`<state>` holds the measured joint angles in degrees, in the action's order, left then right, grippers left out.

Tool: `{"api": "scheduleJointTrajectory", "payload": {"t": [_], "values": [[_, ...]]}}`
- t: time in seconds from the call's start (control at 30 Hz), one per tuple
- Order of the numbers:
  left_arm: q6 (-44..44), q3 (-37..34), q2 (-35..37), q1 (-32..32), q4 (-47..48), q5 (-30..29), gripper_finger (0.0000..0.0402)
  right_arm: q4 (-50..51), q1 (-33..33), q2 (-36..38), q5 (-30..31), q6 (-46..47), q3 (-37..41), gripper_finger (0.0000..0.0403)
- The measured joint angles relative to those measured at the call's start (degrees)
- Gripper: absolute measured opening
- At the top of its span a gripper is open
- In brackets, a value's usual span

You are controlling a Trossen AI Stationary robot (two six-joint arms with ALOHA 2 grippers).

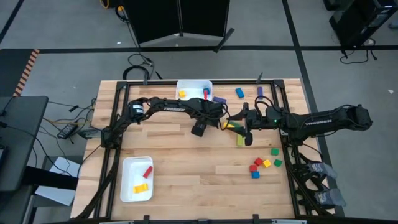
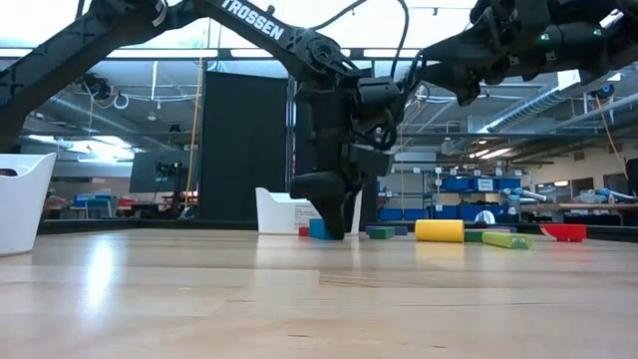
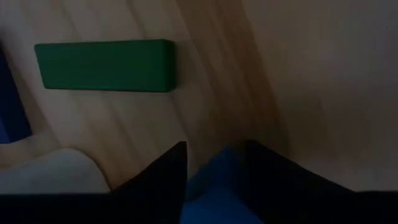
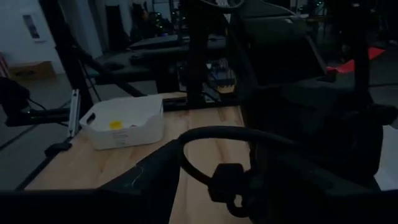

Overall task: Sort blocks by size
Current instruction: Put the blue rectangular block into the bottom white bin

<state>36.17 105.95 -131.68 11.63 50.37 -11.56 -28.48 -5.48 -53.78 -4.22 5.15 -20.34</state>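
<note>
My left gripper [image 3: 214, 148] points steeply down at mid-table, in front of the far white tray [image 1: 194, 90]. Its fingertips [image 2: 334, 229] are at the tabletop, part open around a small blue block [image 3: 217, 180]. A green bar [image 3: 102, 64] lies flat on the wood just beyond it. My right gripper [image 1: 231, 119] hangs level above the table, close to the left one. It is part open, with a loop of black cable between its fingers [image 4: 149, 180]. More blocks lie loose: a yellow bar [image 2: 440, 230], a yellow-green bar [image 1: 240, 140] and a cluster of cubes [image 1: 264, 163]. My left gripper has the blue block [image 3: 214, 186] between its two fingers, which come at it from above at a steep slant. The block sits low between the tips, on or just over the tabletop. Which faces the fingers are beside is hidden by the fingers themselves.
A second white tray [image 1: 137, 178] at the near left holds a red and a yellow bar. The far tray holds a yellow cube and other pieces. A purple block [image 1: 219, 99] and a blue block [image 1: 239, 92] lie near the far edge. Bare wood spans the near middle.
</note>
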Motion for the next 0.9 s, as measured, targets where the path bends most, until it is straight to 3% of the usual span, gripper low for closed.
{"api": "scheduleJointTrajectory", "payload": {"t": [0.3, 0.6, 0.9], "values": [[0.3, 4.6, 0.1, -1.4, 3.4, -1.0, 0.0217, -0.2, 0.4, 0.0, -0.1, -0.2, -0.1, 0.0220], [5.1, 8.2, 0.4, -1.8, 16.3, -3.6, 0.0262, 0.4, 0.7, 0.0, 0.9, -0.4, -0.1, 0.0220], [8.5, 8.2, -0.4, -0.7, 13.7, -4.8, 0.0266, 0.2, 0.7, 0.0, 0.9, -0.2, -0.1, 0.0220]]}}
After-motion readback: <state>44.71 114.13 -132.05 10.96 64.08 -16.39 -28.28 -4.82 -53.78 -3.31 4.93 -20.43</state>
